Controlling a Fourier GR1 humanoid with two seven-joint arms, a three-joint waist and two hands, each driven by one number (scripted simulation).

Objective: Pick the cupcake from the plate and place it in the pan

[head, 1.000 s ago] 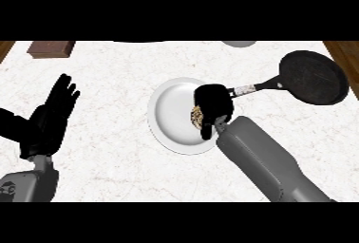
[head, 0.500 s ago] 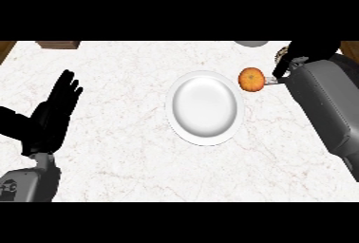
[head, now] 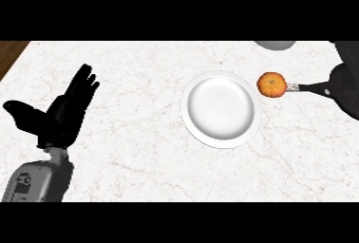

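Far to the left of the plate point(head: 221, 107), my left hand point(head: 67, 114) rests with its fingers spread and pointing up, holding nothing. I would leave it there, since it has no part in this step. The plate sits on the pale marbled bench point(head: 140, 156) with nothing on it. A pumpkin-like thing, an orange round lump from up here, is just off the plate's upper right rim, at the tip of the pan handle point(head: 312, 88). I cannot tell whether it touches the handle or only overlaps it in my view. It is not in the pan point(head: 348, 92), whose dark body lies further right of the plate and is cut by the edge of the view. My right hand does not show anywhere, so I cannot say how its fingers stand, or whether they still grip the cupcake. By my reading, the step in hand is the carry and drop into the pan, and it is not finished. To do it well I would keep the right hand on the pan side and leave the orange thing where it is. I would bring the cupcake over the pan without nudging it, and let go only once over the pan's floor. A grey dish point(head: 275, 44) beyond the plate's far side is out of that path.
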